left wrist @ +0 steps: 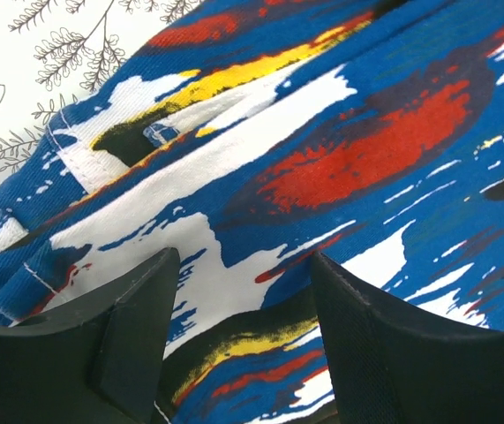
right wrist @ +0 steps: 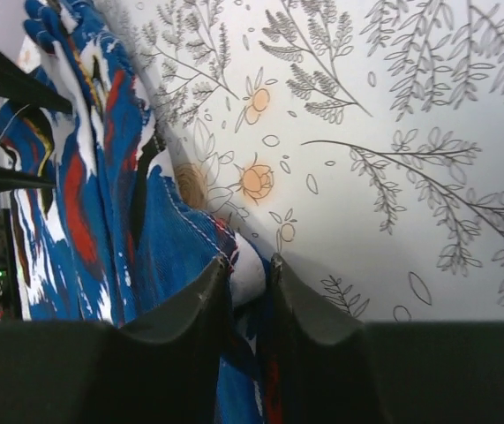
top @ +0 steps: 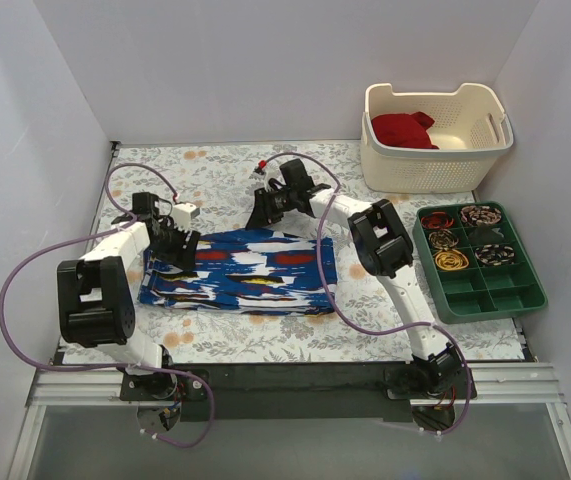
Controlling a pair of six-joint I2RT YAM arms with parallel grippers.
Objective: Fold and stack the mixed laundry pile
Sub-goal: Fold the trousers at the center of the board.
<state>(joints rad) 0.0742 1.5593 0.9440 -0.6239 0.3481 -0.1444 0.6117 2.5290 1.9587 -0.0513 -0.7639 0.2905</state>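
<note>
The blue printed garment (top: 240, 270) lies flat and folded in the middle of the floral table cover. My left gripper (top: 178, 245) is at its left end. In the left wrist view the left gripper (left wrist: 244, 269) is open, its jaws spread just above the print (left wrist: 340, 159). My right gripper (top: 263, 210) is at the garment's far edge. In the right wrist view the right gripper (right wrist: 250, 263) is closing on a fold of the blue garment's (right wrist: 101, 203) hem. The deep red garment (top: 402, 128) lies bunched in the cream basket (top: 435, 165).
The basket stands at the back right. A green tray (top: 485, 295) with coiled items sits right of the garment. A small red-tipped plug sits on the right gripper's cable. White walls close in the left, back and right sides.
</note>
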